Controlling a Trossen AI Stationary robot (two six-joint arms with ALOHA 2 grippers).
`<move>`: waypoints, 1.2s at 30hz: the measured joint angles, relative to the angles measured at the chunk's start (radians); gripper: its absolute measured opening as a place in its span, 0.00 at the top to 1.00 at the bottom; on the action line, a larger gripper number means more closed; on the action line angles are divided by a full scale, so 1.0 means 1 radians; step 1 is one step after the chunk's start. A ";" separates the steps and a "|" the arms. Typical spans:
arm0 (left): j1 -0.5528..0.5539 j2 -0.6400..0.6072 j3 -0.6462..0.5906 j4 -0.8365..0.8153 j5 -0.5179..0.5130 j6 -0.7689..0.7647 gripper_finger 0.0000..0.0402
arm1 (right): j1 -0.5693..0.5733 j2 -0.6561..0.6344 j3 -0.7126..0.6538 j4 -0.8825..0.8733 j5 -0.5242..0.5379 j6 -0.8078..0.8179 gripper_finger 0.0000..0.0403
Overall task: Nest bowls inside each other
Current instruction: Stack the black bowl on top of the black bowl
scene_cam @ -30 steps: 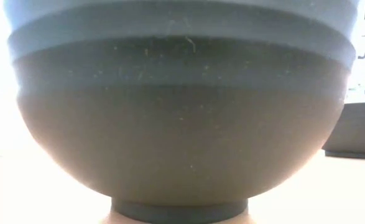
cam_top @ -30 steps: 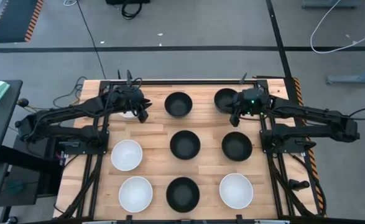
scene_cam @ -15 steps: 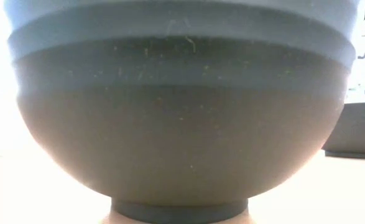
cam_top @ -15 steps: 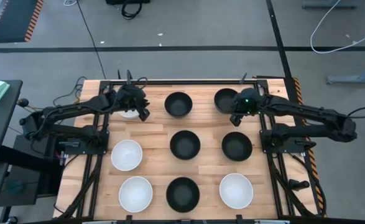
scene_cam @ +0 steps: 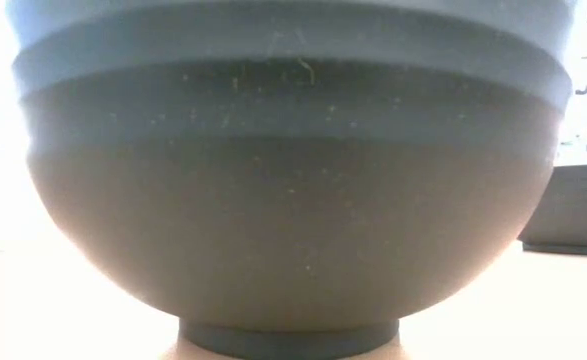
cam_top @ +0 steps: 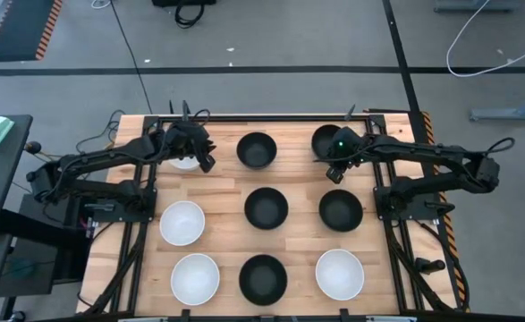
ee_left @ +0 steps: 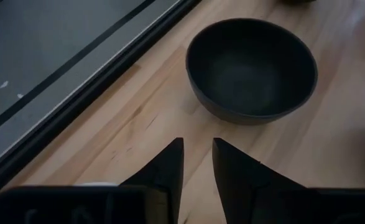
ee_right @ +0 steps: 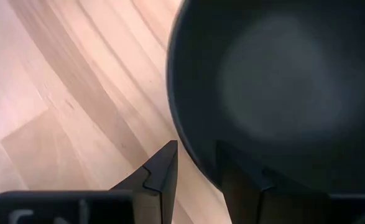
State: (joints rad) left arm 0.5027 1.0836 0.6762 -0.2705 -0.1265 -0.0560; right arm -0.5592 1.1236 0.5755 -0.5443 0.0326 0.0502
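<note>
Nine bowls on table (cam_top: 222, 192), none nested, both grippers at far row.
Right gripper (cam_top: 334, 159) at far-right black bowl (cam_top: 323, 139), narrow jaws straddling its rim (ee_right: 181, 134). Left gripper (cam_top: 205, 161) over far-left white bowl (cam_top: 182, 162), jaws narrow, holding nothing, facing far-middle black bowl (ee_left: 251, 67). Other black bowls: centre (cam_top: 266, 207), right-middle (cam_top: 341, 209), near-middle (cam_top: 263, 277). White bowls: left-middle (cam_top: 182, 222), near-left (cam_top: 195, 278), near-right (cam_top: 339, 273).

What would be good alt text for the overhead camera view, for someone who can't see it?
Seen from above, a wooden table holds small round bowls in rows, black ones and white ones. The left gripper hovers over the far-left white bowl, and the right gripper is at the far-right black bowl.
</note>
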 joint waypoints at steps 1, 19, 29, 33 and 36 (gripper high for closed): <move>0.004 0.000 0.000 0.004 0.000 0.001 0.77 | 0.002 -0.001 0.000 0.003 0.000 0.000 0.71; 0.067 0.000 0.007 0.092 -0.001 0.016 0.78 | 0.005 0.046 0.002 0.057 0.029 -0.018 0.95; 0.057 0.000 0.032 0.032 0.000 0.000 0.82 | 0.010 0.051 0.075 0.052 0.074 -0.024 0.98; 0.054 0.000 0.032 -0.030 -0.001 0.000 0.81 | 0.033 0.051 0.187 0.012 0.097 -0.049 0.98; 0.055 0.000 0.032 -0.088 -0.034 0.000 0.81 | 0.056 0.073 0.287 -0.016 0.110 -0.068 0.98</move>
State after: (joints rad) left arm 0.5579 1.0832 0.7082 -0.3588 -0.1604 -0.0559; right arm -0.5028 1.1968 0.8629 -0.5603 0.1425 -0.0180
